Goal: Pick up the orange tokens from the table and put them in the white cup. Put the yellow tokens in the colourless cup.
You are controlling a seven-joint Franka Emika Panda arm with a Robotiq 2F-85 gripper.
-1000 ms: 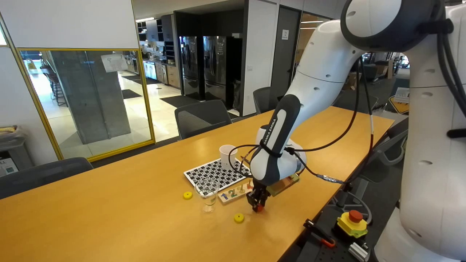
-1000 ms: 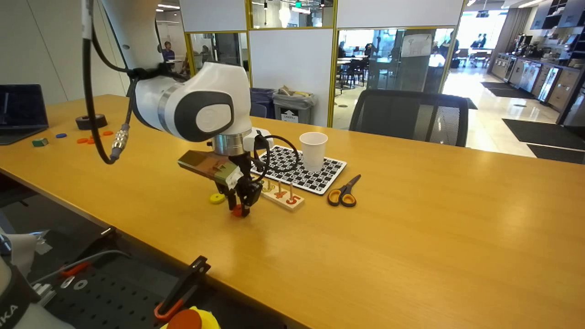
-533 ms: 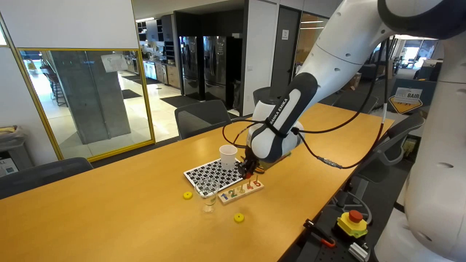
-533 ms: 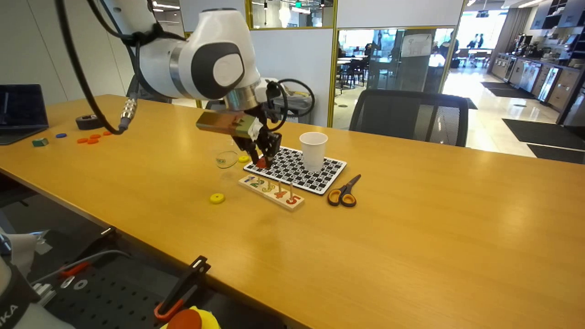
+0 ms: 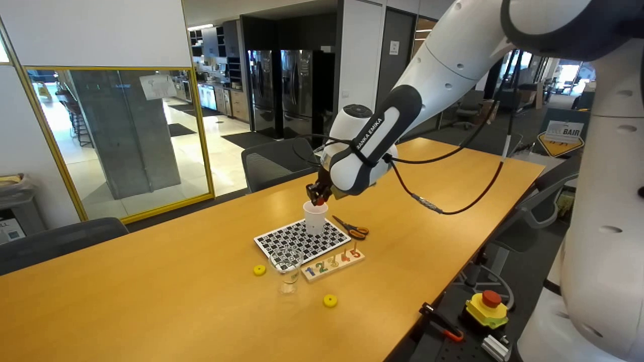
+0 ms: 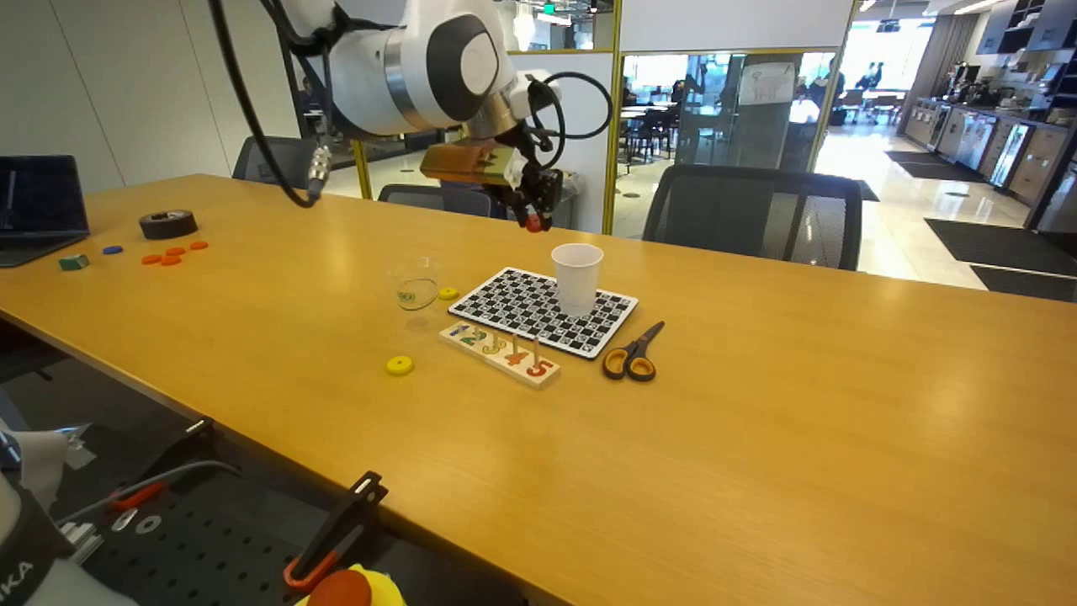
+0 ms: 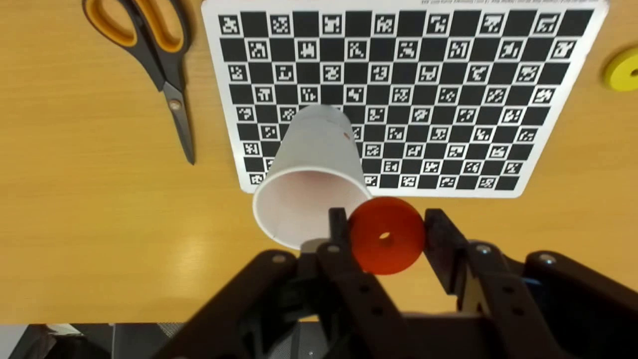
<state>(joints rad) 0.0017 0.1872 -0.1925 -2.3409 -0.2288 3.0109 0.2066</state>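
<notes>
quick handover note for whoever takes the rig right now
Hand: gripping an orange token, raised near the white cup, not in it.
Things: white cup upright on the checkerboard; colourless cup and two yellow tokens on the table.
Done: token lifted; can't tell what's inside the white cup.
Left: release the token into the white cup; yellow tokens into the colourless cup; four orange discs farther along likely count too.

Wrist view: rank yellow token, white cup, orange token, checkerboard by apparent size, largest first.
1. Checkerboard
2. White cup
3. Orange token, yellow token: unsure; orange looks bigger but sits nearer the camera, yellow is cut off.
</notes>
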